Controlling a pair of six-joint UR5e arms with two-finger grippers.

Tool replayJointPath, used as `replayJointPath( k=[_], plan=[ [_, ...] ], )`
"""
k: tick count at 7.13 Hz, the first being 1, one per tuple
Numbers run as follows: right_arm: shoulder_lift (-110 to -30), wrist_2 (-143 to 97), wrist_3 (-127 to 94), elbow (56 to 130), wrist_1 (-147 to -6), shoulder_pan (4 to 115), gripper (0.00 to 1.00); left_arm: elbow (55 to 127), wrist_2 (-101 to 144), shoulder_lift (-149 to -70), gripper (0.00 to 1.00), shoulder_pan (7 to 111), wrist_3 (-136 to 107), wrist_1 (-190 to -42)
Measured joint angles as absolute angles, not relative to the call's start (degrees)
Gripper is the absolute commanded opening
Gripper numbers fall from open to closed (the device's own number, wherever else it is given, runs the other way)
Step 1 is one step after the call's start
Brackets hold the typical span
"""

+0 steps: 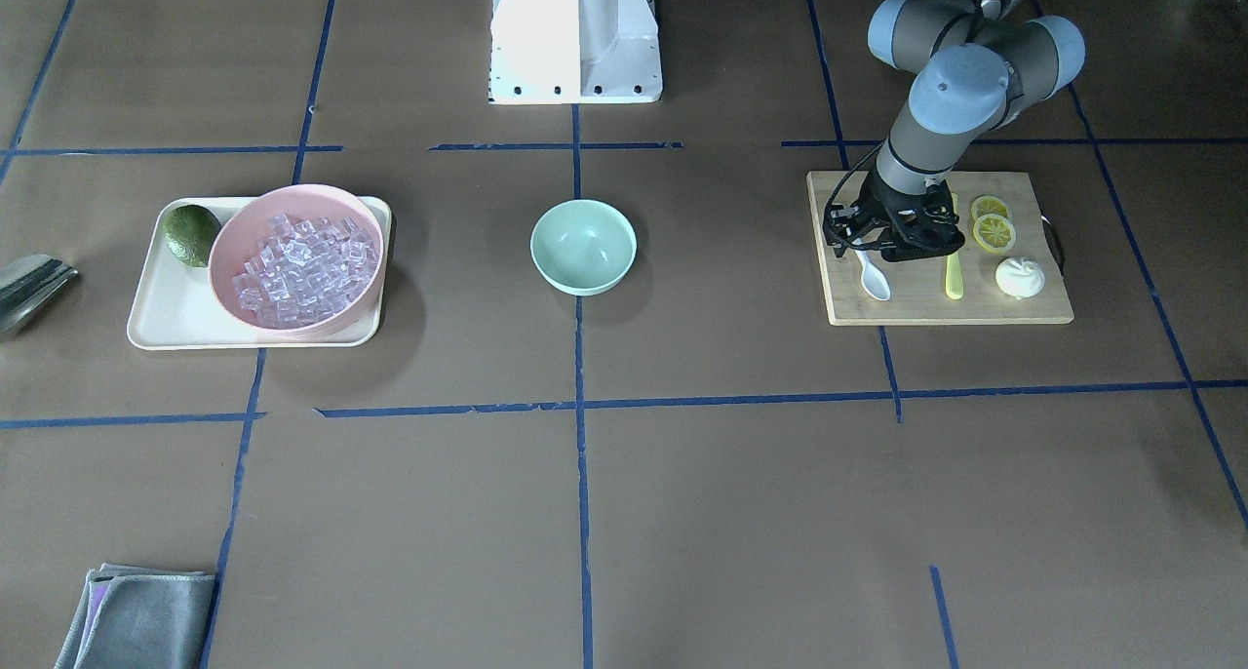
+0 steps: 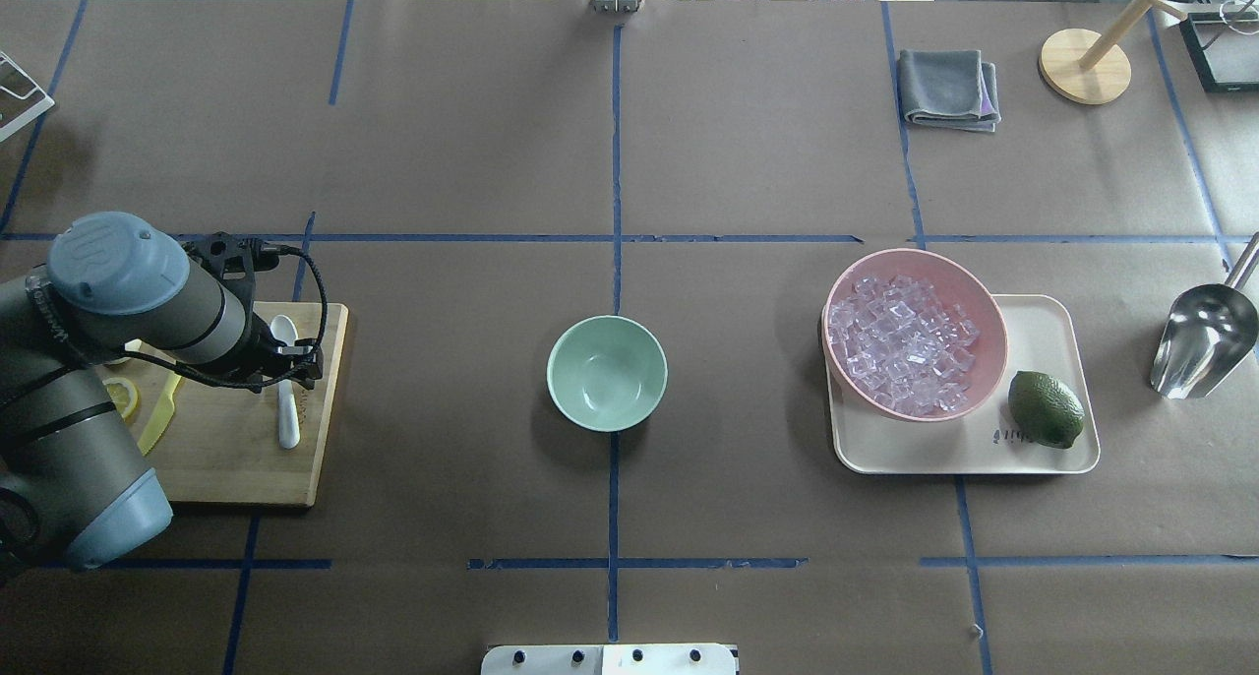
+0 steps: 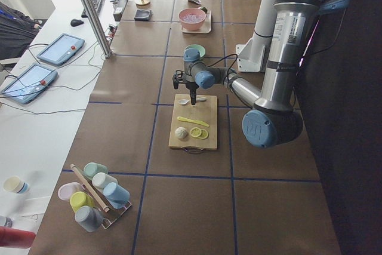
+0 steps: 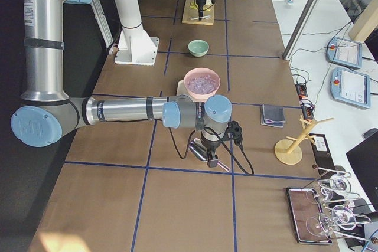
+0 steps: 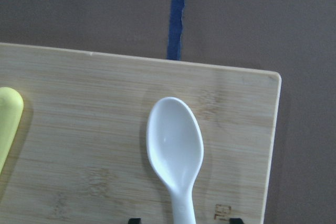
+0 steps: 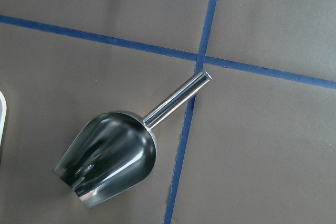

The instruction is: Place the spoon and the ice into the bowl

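Observation:
The white spoon [image 1: 873,277] [image 2: 286,385] lies on a wooden cutting board [image 1: 975,303], scoop toward the table's far side. My left gripper [image 5: 185,220] [image 2: 290,360] hangs open just above it, a black fingertip on each side of the handle. The mint-green bowl [image 2: 607,373] [image 1: 583,246] stands empty at the table's middle. Clear ice [image 2: 900,342] [image 1: 302,269] fills a pink bowl [image 2: 984,301]. My right gripper [image 4: 211,159] shows only in the exterior right view, over a steel scoop [image 6: 110,156]; it is open.
A yellow-green knife [image 1: 954,274], lemon slices [image 1: 993,228] and a white bun [image 1: 1020,277] share the board. The pink bowl and a lime [image 2: 1046,409] sit on a cream tray [image 2: 1043,331]. A grey cloth [image 2: 946,87] and wooden stand [image 2: 1085,65] are at the far side.

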State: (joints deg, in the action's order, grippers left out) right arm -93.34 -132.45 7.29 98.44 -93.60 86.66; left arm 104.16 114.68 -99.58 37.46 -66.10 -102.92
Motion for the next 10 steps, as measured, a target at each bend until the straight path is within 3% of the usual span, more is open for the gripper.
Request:
replayJointPath(
  k=[2,3,4,6,7,10],
  plan=[
    [-93.29,-132.45,7.30,98.49,-93.60,86.66,1.00,104.12,114.73,-99.56,0.53,37.46,-66.09,-102.92],
    [-93.26,-132.45,7.29,98.54,-93.60,86.66,1.00,104.09,114.76,-99.55,0.46,37.46,-66.09,-102.92],
    [-93.26,-132.45,7.29,98.58,-93.60,86.66,1.00,104.08,114.78,-99.54,0.38,37.45,-66.09,-102.92],
    [-93.25,-132.45,7.29,98.67,-93.60,86.66,1.00,104.06,114.78,-99.44,0.07,37.44,-66.09,-102.88],
    [-93.25,-132.45,7.30,98.68,-93.60,86.66,1.00,104.08,114.79,-99.39,0.01,37.44,-66.07,-102.90],
    [-93.25,-132.45,7.29,98.65,-93.60,86.66,1.00,105.16,114.84,-99.41,0.00,37.49,-65.91,-102.64]
  ],
)
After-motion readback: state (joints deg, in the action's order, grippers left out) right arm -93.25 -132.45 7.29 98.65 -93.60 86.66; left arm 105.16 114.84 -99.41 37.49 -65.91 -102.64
